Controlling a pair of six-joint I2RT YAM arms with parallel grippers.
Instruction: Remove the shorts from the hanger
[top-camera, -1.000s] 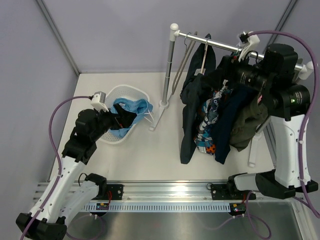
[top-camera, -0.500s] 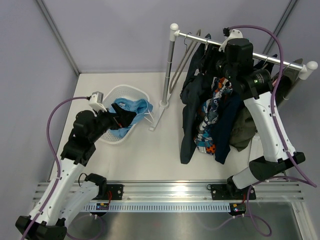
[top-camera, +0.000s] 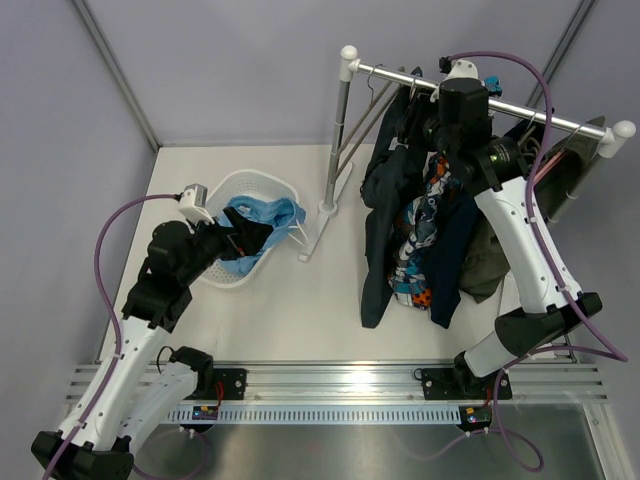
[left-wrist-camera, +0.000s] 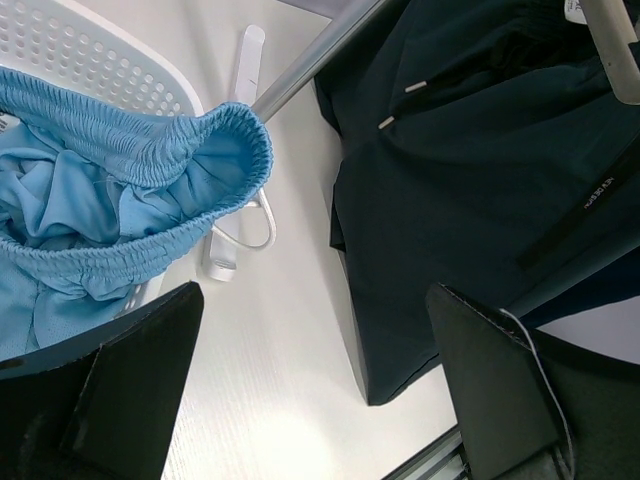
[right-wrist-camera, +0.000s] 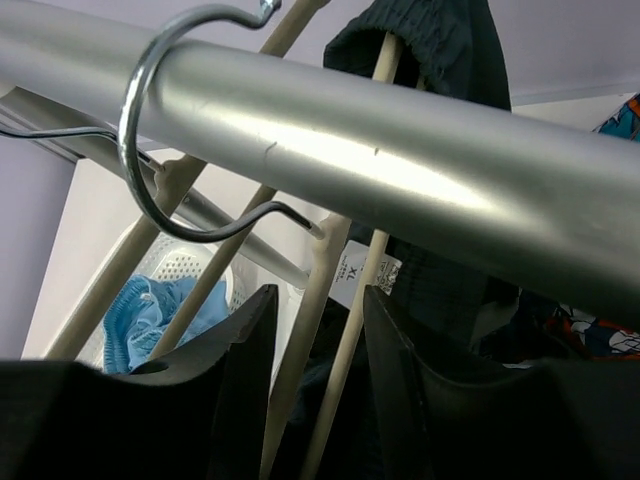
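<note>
light blue shorts (left-wrist-camera: 120, 190): crumpled in basket (top-camera: 236, 181) | navy shorts (left-wrist-camera: 460, 180): hanging on hanger (right-wrist-camera: 322, 300)

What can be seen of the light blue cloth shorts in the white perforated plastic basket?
The light blue cloth shorts look thin and soft, with a gathered elastic waistband that gapes open. They lie crumpled in the white perforated plastic basket, off any hanger, with the waistband end draped over the rim on the side facing the clothes rack. The open left gripper hangs close above them; whether it touches the cloth cannot be told.
</note>
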